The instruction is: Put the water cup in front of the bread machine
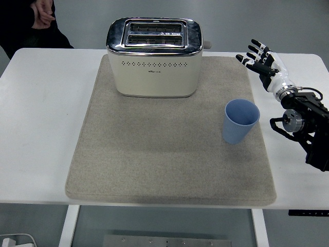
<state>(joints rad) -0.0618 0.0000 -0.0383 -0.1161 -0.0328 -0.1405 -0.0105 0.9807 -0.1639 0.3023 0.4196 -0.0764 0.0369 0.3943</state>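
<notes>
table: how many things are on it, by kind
toaster: 1
cup: 1
mat: 1
total: 3

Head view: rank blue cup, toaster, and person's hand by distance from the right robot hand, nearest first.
From the right robot hand, fingers spread, holding nothing:
1. Blue cup, below-left of it on the mat's right side.
2. Toaster, to its left at the mat's far edge.
3. Person's hand, top-left corner, beyond the table.
</notes>
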